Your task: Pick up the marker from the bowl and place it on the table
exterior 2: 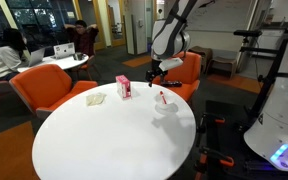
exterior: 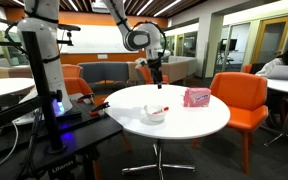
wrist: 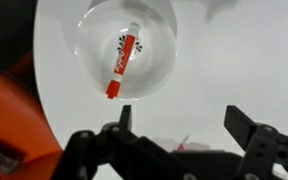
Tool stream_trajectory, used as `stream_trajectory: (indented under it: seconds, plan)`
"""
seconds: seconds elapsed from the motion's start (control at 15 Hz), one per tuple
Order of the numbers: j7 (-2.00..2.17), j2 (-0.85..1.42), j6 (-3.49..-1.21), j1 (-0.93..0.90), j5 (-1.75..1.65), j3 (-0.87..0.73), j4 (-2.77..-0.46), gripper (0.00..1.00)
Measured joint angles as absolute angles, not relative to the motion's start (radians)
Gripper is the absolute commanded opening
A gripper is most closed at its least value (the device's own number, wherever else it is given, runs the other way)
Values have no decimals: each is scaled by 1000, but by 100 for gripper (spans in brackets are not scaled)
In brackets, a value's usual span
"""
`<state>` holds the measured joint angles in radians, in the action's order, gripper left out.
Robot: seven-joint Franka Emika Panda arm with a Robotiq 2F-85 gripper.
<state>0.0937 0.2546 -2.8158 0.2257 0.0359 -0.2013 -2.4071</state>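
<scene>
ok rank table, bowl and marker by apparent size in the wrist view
1. table, covering much of the view
2. bowl, clearly smaller than the table
3. marker, shorter than the bowl is wide

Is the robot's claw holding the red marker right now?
No, the thin red marker lies inside the small round white bowl, and the open black claw hangs apart from it, empty.
</scene>
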Motion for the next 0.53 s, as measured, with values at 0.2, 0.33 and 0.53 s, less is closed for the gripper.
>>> stream_trajectory:
  seconds: [0.2, 0.33, 0.53]
  plan:
    - [94, 408, -2818, 235, 97, -196, -2296, 64]
    - [93, 478, -2818, 255, 143, -183, -2239, 59]
    - [87, 530, -2818, 298, 181, -165, -2194, 65]
